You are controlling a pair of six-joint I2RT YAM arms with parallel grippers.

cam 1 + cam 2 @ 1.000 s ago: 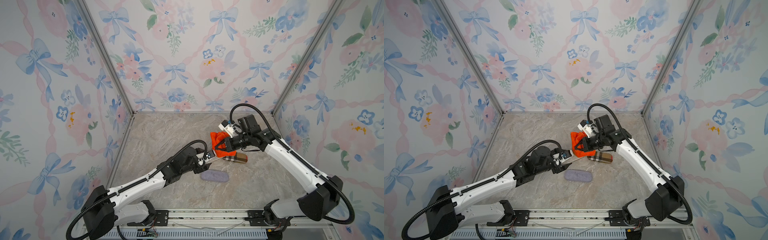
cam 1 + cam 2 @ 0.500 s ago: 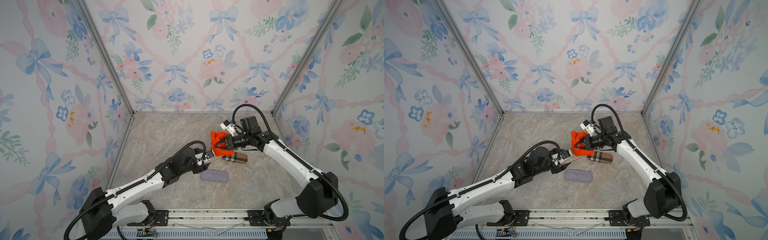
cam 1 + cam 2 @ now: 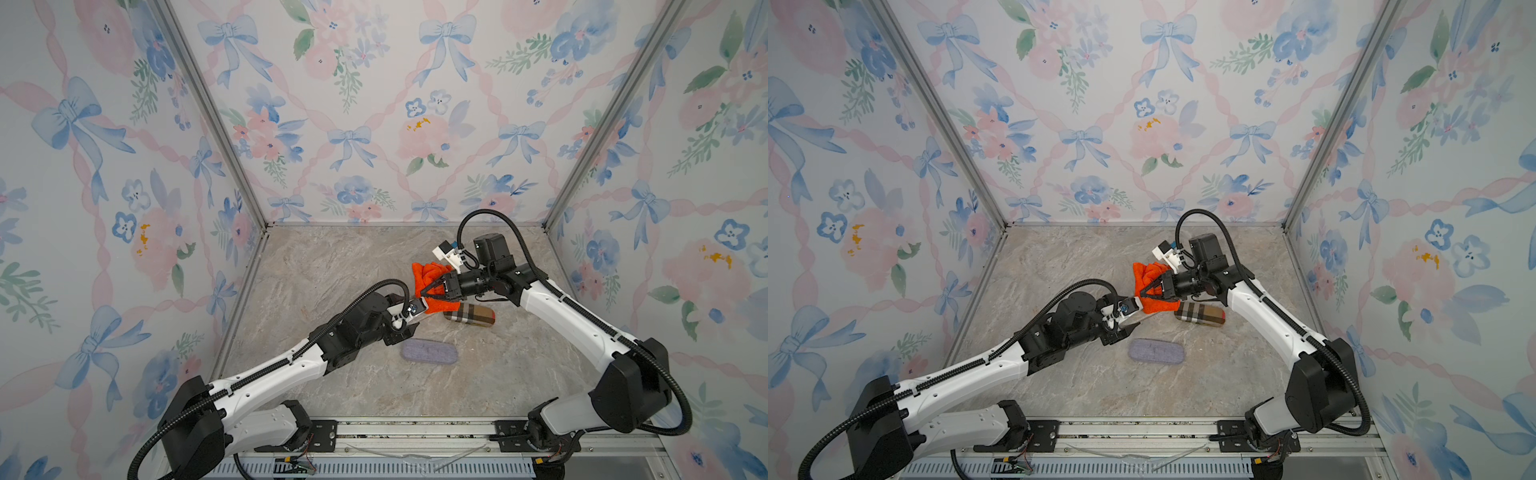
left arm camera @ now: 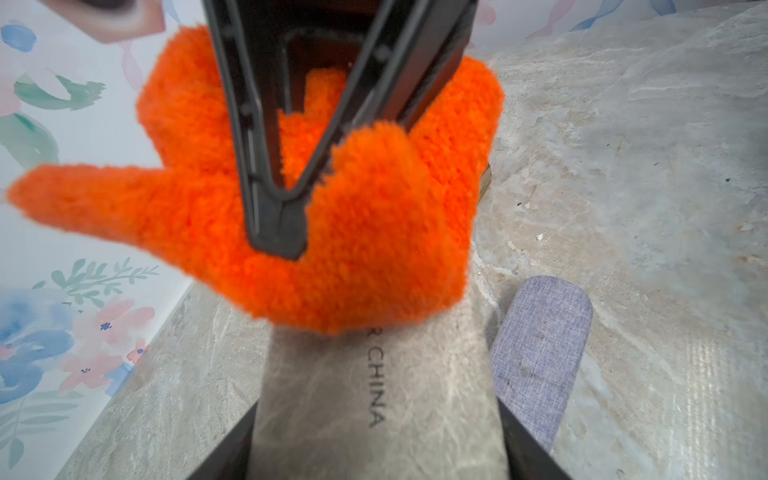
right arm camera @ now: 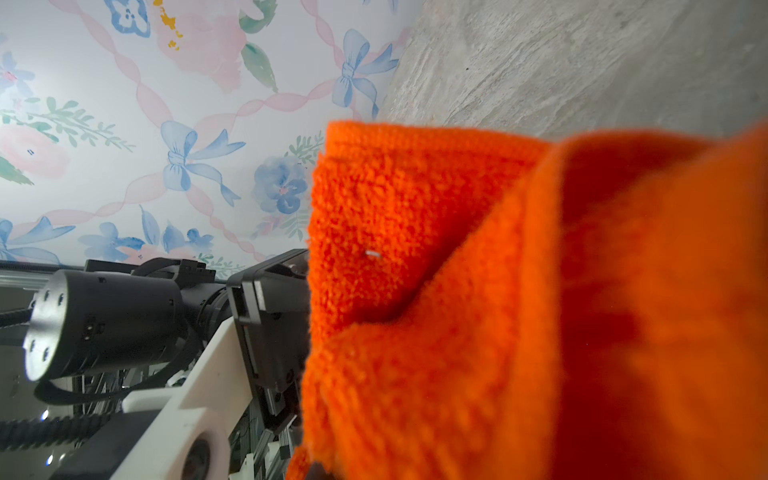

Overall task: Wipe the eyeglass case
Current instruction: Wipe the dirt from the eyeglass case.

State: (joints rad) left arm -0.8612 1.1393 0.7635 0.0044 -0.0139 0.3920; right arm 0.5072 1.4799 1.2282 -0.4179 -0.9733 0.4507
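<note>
Clamping the stiff, light, likely slick eyeglass case (image 4: pixel 374 395) by its long sides in the left gripper (image 4: pixel 376 453) over the table (image 4: pixel 623 166) — pressing orange cloth (image 4: pixel 374 257) onto it, pinched in the right gripper (image 4: pixel 277 232).

- Three walls (image 3: pixel 374 124) carry pale wallpaper of blue bows, pink ribbons and flowers.
- Grey metal posts (image 3: pixel 217 124) run down the two back corners.
- The counter (image 3: pixel 332 257) is grey-beige marbled stone, evenly lit, with soft shadows.
- A metal rail (image 3: pixel 415 432) runs along its near edge.
</note>
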